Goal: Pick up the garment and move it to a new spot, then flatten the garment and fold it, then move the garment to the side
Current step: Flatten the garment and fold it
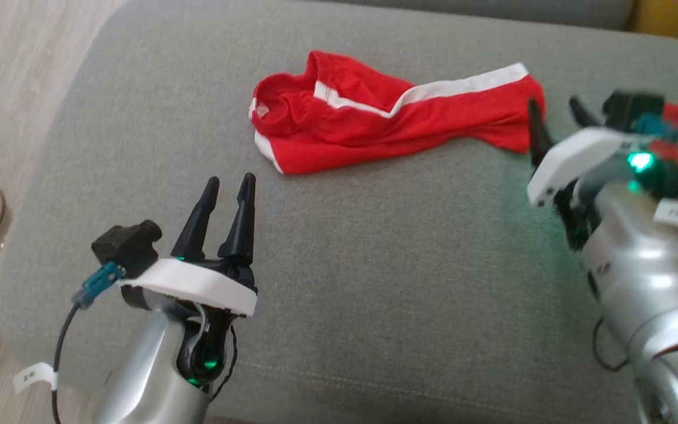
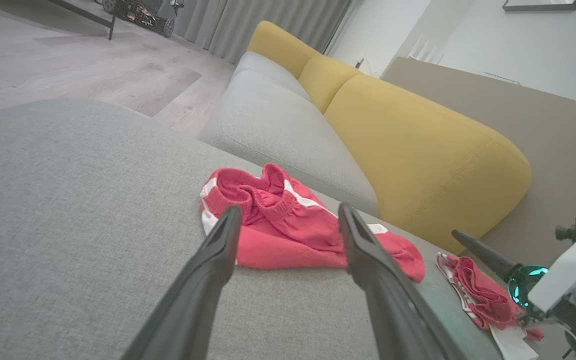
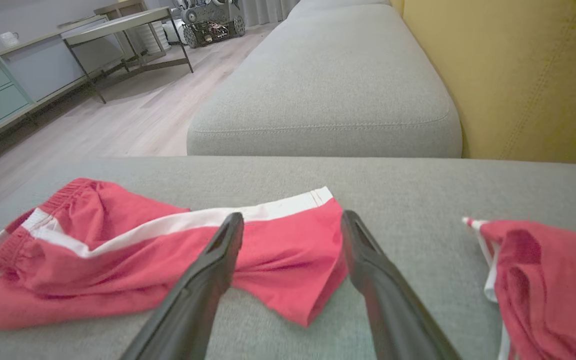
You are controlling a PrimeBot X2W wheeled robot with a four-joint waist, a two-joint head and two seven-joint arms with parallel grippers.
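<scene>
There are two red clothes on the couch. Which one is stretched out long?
The red shorts in the middle, with the long white stripe. The other red garment, at the right edge, lies folded.

A grey sofa seat (image 1: pixel 374 294) met yellow back cushions (image 2: pixel 418 150); pale wood floor (image 3: pixel 133 120), grey curtains (image 2: pixel 268 20), a white wall (image 2: pixel 543 50) and a metal-legged table (image 3: pixel 118 22) lay beyond.

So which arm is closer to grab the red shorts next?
Probably the right: the right gripper stands open at the leg end of the red shorts, while the left gripper sits farther back.
</scene>
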